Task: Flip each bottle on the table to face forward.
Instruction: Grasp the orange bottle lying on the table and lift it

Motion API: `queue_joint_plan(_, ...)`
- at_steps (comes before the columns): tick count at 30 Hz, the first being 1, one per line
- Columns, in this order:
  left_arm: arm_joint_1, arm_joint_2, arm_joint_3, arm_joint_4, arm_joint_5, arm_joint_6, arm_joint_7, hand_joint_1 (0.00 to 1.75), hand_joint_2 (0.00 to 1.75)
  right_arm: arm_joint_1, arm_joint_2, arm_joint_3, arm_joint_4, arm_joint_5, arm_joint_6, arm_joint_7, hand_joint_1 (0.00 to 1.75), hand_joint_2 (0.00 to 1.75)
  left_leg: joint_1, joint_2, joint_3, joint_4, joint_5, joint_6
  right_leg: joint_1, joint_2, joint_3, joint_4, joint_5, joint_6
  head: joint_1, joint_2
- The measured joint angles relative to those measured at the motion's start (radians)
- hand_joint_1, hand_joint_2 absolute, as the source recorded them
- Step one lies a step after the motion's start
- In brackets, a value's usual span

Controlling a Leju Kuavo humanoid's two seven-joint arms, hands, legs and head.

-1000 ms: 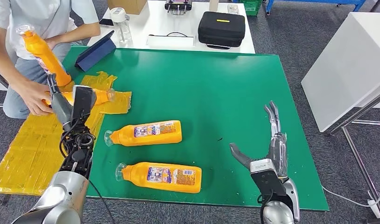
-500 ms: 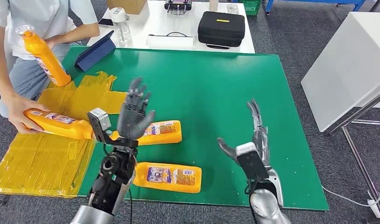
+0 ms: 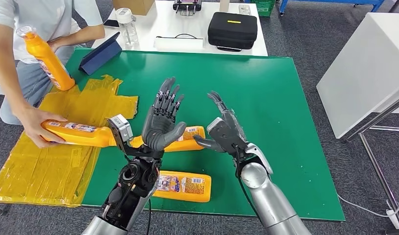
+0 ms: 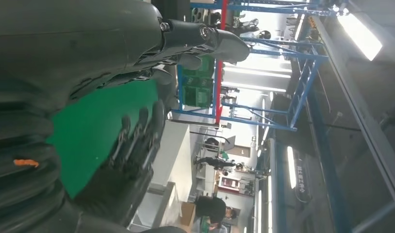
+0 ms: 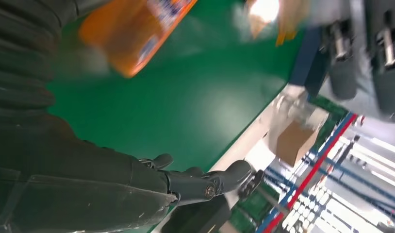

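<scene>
both hands raised, bottles waiting

the left hand (image 3: 161,122) and the right hand (image 3: 222,131) are up over the middle of the green table (image 3: 266,93), palms turned toward each other, fingers spread, nothing in either — both are empty and open. they hang above the far bottle (image 3: 190,138), which lies on its side with its label up; most of it is hidden behind the left palm, so only its wider end shows between the two hands. that facing-palms pose looks like the set-up for a two-handed grasp: one hand for each side of a long, smooth container that a single hand might let roll.

the near bottle (image 3: 183,186) lies flat too, close to the table's front edge, label up, partly covered by the left forearm. from the right wrist camera an orange bottle end (image 5: 132,34) shows blurred just beside that arm, with bare green beyond it.

at the table's left side a person's hand (image 3: 33,128) holds a third bottle (image 3: 75,133) level over the yellow sheet (image 3: 40,166), and their other hand rests behind a fourth bottle (image 3: 46,58) standing upright by itself — probably swapping stock in or out, so that side is best left alone for now.

by my reading the two bottles on the green are yet to be handled.
</scene>
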Motion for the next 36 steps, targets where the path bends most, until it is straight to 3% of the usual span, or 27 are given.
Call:
queue_joint_plan(3,-0.007,0.000,-0.003,0.006,-0.021,0.039,-0.014,0.00,1.75,-0.042,0.019,0.022,0.058,-0.019,0.043,-0.001,0.00,1.75,0.001,0.000,0.000,0.000,0.000,0.000,0.000,0.000,0.000,0.000,0.000,0.000,0.000,0.000)
queue_joint_plan(8,-0.040,0.000,0.010,0.020,-0.092,0.286,-0.043,0.00,1.75,-0.069,0.048,0.081,0.111,-0.020,0.062,-0.002,0.00,1.75,0.001,-0.001,0.000,0.000,0.000,0.000,0.000,0.000,0.000,0.000,0.000,0.000,0.000,0.000)
queue_joint_plan(14,-0.119,0.003,0.080,0.102,-0.112,0.476,-0.102,0.00,1.75,-0.077,0.057,0.145,0.142,-0.022,0.055,-0.006,0.00,1.75,0.001,-0.001,0.000,0.000,0.000,0.000,0.000,-0.001,0.000,0.000,0.000,0.000,0.000,0.000)
queue_joint_plan(20,-0.180,0.012,0.135,0.183,-0.102,0.503,-0.110,0.00,1.75,-0.077,0.030,0.177,0.180,0.009,0.051,0.053,0.00,1.75,0.000,-0.001,0.000,0.000,0.001,0.000,0.000,-0.001,0.000,0.000,0.000,0.000,0.000,0.000)
queue_joint_plan(36,-0.178,0.035,0.161,0.199,-0.059,0.495,-0.110,0.00,1.75,-0.091,-0.117,0.183,0.310,0.110,-0.004,0.124,0.00,1.75,0.000,-0.001,-0.001,0.000,0.000,0.000,0.000,-0.001,0.000,0.000,0.000,0.000,0.000,0.000)
